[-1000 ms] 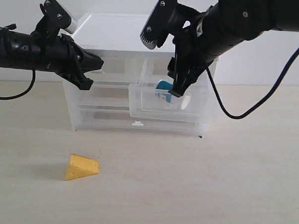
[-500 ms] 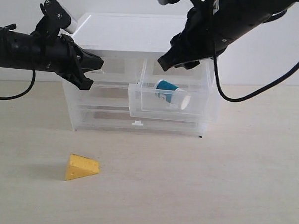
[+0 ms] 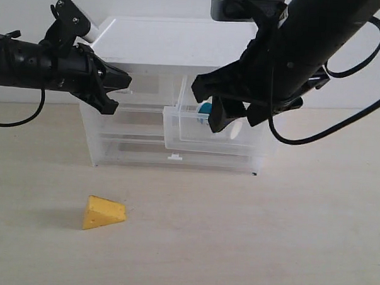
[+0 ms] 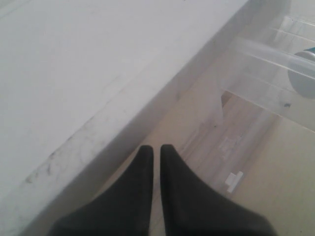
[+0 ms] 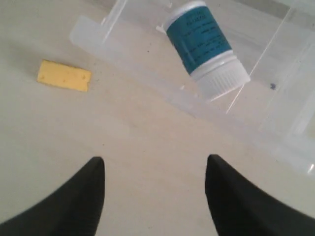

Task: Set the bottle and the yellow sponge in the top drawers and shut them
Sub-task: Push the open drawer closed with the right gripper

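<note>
Bottle (image 5: 206,46) lying on its side in the pulled-out right top drawer (image 3: 178,132) of the cabinet (image 3: 156,43); right claw (image 5: 155,160) spread and empty over it. Left claw (image 4: 156,150) pressed together, empty, at the cabinet's upper left edge. Yellow sponge (image 3: 103,212) on the tabletop (image 3: 268,234), near left.

Pale wood-grain table (image 3: 267,247), matte, running back to a plain white wall (image 3: 32,3). White cabinet (image 3: 163,43) stands on the table toward the back, close to the wall: opaque white top, translucent body through which the table grain shows. In its lower part two full-width drawers (image 3: 126,151) are stacked one over the other, both pushed in; a small white tab handle (image 3: 174,157) sits mid-front on the lowest.
</note>
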`<action>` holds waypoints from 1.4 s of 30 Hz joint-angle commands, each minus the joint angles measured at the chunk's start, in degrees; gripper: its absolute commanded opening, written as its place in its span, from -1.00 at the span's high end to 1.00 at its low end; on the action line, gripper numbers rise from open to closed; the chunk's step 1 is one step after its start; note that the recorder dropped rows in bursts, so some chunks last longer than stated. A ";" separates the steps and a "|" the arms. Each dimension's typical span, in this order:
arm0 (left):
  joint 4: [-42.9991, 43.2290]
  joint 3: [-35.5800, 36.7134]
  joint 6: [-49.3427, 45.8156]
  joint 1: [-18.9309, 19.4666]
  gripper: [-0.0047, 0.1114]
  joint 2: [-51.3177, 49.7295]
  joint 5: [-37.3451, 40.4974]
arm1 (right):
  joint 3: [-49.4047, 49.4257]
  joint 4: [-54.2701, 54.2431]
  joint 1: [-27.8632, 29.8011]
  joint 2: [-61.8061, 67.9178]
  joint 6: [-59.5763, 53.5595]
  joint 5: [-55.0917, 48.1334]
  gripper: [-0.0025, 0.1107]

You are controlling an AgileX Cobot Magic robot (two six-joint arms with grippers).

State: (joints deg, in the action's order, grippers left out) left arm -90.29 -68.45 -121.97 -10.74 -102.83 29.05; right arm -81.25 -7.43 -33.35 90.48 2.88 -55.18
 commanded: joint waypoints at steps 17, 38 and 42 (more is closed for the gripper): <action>-0.24 -0.08 0.24 0.25 0.85 0.18 -1.38 | 15.10 0.73 0.19 -0.46 5.59 21.22 0.00; -0.24 -0.08 -0.22 0.25 0.85 0.18 -1.86 | 13.58 7.06 0.19 4.01 7.51 34.74 0.00; -0.24 -0.08 -0.21 0.25 0.85 0.18 -2.25 | 13.04 8.21 0.19 4.01 7.79 33.44 0.00</action>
State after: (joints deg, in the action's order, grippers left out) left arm -90.19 -68.45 -121.97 -10.74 -102.83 27.52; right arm -66.86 -1.57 -33.35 94.69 11.27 -25.35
